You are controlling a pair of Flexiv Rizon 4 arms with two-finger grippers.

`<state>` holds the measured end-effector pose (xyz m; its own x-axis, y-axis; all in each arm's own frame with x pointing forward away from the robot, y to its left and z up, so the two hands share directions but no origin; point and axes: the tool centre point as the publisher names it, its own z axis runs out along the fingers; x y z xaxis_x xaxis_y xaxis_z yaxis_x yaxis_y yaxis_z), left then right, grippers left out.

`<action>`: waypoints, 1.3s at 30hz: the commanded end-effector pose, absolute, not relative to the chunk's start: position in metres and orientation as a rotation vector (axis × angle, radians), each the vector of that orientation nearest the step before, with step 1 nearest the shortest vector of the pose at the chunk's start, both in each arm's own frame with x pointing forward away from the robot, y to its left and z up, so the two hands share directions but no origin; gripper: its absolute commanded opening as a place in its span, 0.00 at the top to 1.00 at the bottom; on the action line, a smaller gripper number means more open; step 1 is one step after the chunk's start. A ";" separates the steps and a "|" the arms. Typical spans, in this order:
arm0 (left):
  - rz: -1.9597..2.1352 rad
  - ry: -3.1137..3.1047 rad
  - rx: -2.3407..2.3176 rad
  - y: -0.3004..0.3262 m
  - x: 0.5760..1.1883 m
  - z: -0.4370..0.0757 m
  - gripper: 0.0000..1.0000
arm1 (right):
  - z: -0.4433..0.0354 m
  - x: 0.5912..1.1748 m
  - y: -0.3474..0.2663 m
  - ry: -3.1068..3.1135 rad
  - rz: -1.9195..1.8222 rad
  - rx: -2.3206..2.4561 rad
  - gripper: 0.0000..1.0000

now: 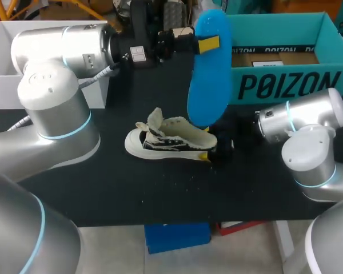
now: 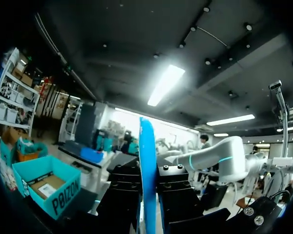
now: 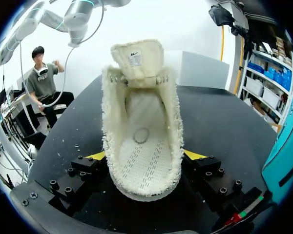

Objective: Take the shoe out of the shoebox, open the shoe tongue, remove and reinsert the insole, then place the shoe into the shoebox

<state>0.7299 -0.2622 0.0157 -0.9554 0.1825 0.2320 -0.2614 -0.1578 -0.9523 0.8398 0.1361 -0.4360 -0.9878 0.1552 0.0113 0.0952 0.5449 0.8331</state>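
My right gripper (image 3: 144, 156) pinches the heel of the white sneaker (image 1: 171, 140), which sits upright on the black table (image 1: 103, 188), tongue open. My left gripper (image 1: 208, 43) clamps the blue insole (image 1: 208, 74) aloft above the sneaker. The teal shoebox (image 1: 286, 85) stands open behind.

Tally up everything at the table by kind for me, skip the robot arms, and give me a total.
shoe: 1
insole: 1
boxes: 2, the teal shoebox and a white box
Total: 4
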 end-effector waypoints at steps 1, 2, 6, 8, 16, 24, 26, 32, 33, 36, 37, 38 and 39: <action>2.184 -1.797 0.079 -0.265 0.723 0.032 1.00 | -0.439 0.840 0.135 2.706 1.451 0.221 1.00; 2.177 -1.832 0.066 -0.266 0.720 0.036 1.00 | -0.439 0.840 0.135 2.706 1.451 0.221 1.00; 2.172 -1.799 0.057 -0.267 0.711 0.050 1.00 | -0.439 0.840 0.135 2.706 1.451 0.221 1.00; 2.172 -1.753 0.049 -0.267 0.707 0.057 1.00 | -0.439 0.840 0.135 2.706 1.451 0.221 1.00; 2.205 -1.734 0.021 -0.266 0.700 0.068 1.00 | -0.439 0.840 0.135 2.706 1.451 0.221 1.00; 2.205 -1.734 0.021 -0.266 0.700 0.068 1.00 | -0.430 0.839 0.125 2.725 1.413 0.196 0.00; 2.205 -1.734 0.021 -0.266 0.700 0.068 1.00 | -0.423 0.839 0.116 2.755 1.341 0.167 0.00; 2.205 -1.734 0.021 -0.266 0.700 0.068 1.00 | -0.402 0.839 0.095 2.873 1.050 0.078 0.00; 2.205 -1.734 0.021 -0.266 0.700 0.068 1.00 | -0.400 0.838 0.093 2.894 1.002 0.066 0.00; 2.205 -1.734 0.021 -0.266 0.700 0.068 1.00 | -0.396 0.837 0.089 2.958 0.838 0.044 0.00; 2.205 -1.734 0.021 -0.266 0.700 0.068 1.00 | -0.395 0.837 0.089 2.970 0.796 0.039 0.00; 2.205 -1.734 0.021 -0.266 0.700 0.068 1.00 | -0.394 0.837 0.089 2.986 0.731 0.024 0.00; 2.205 -1.734 0.021 -0.266 0.700 0.068 1.00 | -0.394 0.836 0.089 3.003 0.681 0.006 0.00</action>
